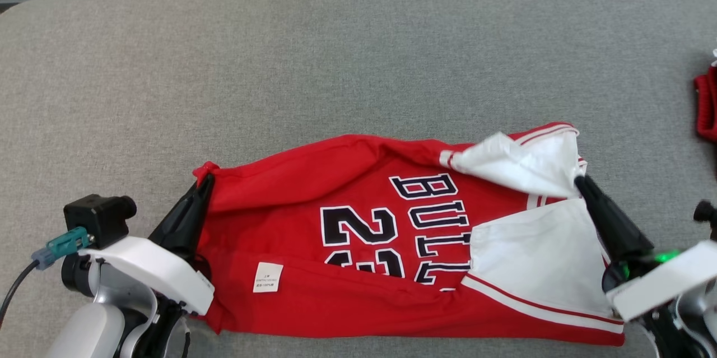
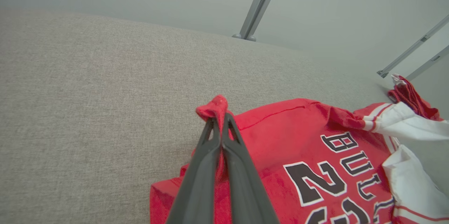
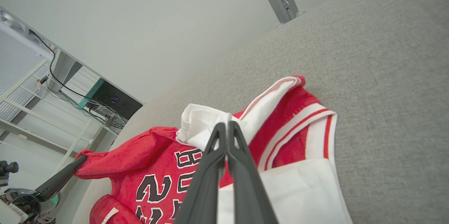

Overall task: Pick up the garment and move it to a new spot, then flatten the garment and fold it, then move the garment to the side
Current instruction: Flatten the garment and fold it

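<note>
The garment (image 1: 336,268) is a red jersey with black-and-white lettering and white sleeve panels, lying crumpled along the near edge of the grey padded surface (image 1: 336,66). My left gripper (image 1: 206,179) is shut on a bunched red corner at the garment's left end, seen close in the left wrist view (image 2: 220,117). My right gripper (image 1: 580,181) is shut on a fold of white fabric at the right end, seen close in the right wrist view (image 3: 228,126). Between the two grips the garment (image 3: 158,161) hangs a little raised. The left gripper (image 3: 79,161) also appears in the right wrist view.
Another red cloth (image 1: 707,106) lies at the surface's far right edge, also in the left wrist view (image 2: 410,97). Bare grey surface stretches behind the garment up to the far edge. Metal posts (image 2: 257,6) stand beyond that edge.
</note>
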Tool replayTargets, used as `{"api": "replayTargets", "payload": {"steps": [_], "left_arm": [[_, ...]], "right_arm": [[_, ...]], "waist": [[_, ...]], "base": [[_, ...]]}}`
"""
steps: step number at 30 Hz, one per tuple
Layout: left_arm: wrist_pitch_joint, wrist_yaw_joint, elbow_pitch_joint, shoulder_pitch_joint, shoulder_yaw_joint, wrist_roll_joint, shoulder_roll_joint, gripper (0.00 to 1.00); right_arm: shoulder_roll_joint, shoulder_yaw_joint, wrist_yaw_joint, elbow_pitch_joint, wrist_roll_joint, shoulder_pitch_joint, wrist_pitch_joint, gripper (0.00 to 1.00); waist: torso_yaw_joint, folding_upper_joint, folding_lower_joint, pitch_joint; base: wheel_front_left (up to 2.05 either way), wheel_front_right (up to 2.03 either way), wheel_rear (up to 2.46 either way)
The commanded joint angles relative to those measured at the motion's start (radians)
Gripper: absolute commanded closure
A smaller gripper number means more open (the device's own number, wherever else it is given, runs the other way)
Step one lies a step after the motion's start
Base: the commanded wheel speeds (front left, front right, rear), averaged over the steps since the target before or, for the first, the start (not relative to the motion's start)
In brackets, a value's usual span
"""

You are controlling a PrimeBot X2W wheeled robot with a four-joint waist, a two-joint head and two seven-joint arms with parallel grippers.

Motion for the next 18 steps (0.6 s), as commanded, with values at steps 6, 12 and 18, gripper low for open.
{"api": "replayTargets", "payload": {"steps": [6,12,18], "left_arm": [[0.005,0.029,-0.080,0.082,0.049,-0.055,0.020,1.00],[0.002,0.050,-0.130,0.156,0.076,-0.096,0.019,1.00],[-0.003,0.070,-0.125,0.228,0.076,-0.124,-0.002,0.93]], "right_arm": [[0.049,-0.057,0.000,-0.067,0.020,0.161,-0.002,1.00],[0.079,-0.107,0.000,-0.084,0.024,0.267,0.012,1.00],[0.109,-0.128,0.000,-0.057,-0.005,0.326,0.033,1.00]], "waist": [[-0.018,0.0000,0.0000,-0.030],[-0.023,0.0000,0.0000,-0.052],[-0.027,0.0000,0.0000,-0.065]], "base": [[0.00,0.00,0.00],[0.00,0.00,0.00],[0.00,0.00,0.00]]}}
